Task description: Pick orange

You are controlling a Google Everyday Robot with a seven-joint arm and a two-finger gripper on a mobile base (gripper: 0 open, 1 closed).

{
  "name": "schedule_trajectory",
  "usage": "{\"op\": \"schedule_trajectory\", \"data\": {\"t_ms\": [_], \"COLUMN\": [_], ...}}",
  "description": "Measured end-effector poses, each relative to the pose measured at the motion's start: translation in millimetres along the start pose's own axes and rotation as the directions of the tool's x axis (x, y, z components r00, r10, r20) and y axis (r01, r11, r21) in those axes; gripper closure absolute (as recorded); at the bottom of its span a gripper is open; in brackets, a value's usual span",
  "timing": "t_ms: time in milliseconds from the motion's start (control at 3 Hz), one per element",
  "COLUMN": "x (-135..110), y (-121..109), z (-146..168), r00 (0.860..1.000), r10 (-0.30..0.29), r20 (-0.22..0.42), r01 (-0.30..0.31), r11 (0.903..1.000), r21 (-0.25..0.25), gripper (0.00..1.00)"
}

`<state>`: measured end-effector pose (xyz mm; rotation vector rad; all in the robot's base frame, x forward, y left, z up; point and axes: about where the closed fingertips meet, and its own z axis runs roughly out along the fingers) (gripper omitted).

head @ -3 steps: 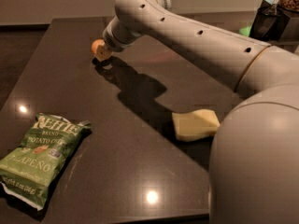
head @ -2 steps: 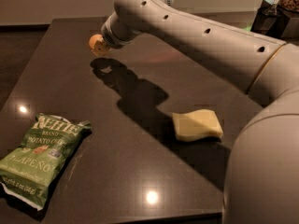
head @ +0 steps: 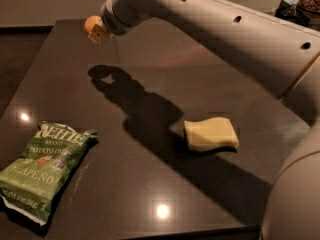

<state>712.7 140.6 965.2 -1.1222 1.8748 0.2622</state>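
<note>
Orange (head: 91, 23): a small round orange-yellow fruit with matte skin, found at the tip of the tool (head: 96, 31), far back and well to the left of the pale yellow wavy sponge (head: 211, 134). It sits clear of the dark glossy bench (head: 150, 49). Its shadow, with that of the tool, falls on the bench surface between it and the sponge, apart from the fruit itself.

Tool: closed about the orange and carrying it. Only a short yellowish tip shows beside the fruit; the rest is hidden behind the wrist. The tool is at the end of the light grey jointed robot arm (head: 215, 21), which passes above and behind the sponge, from the right edge of the view to the upper left.

Sponge: lies flat on the bench, touching nothing. The arm's broad dark shadow (head: 150, 116) runs just beside its left edge and continues below and to its right.

Green crinkled potato chip bag (head: 42, 176): lies flat with the printed face up, well to the left of the sponge and nearer the front edge of the bench. It is well apart from both the sponge and the orange.

Two small bright reflections (head: 162, 211) show on the bench, one in front of the sponge, one far to its left above the bag.

Dark items (head: 300, 4) stand far behind and to the right of the sponge; what they are cannot be told.
</note>
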Motion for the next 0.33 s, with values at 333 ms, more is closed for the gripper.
{"op": "schedule_trajectory", "data": {"t_ms": [333], "x": [0.0], "y": [0.0], "z": [0.0], "r00": [1.000], "r10": [0.000], "r20": [0.000], "r01": [0.000], "r11": [1.0000], "r21": [0.000], "gripper": [1.00]}}
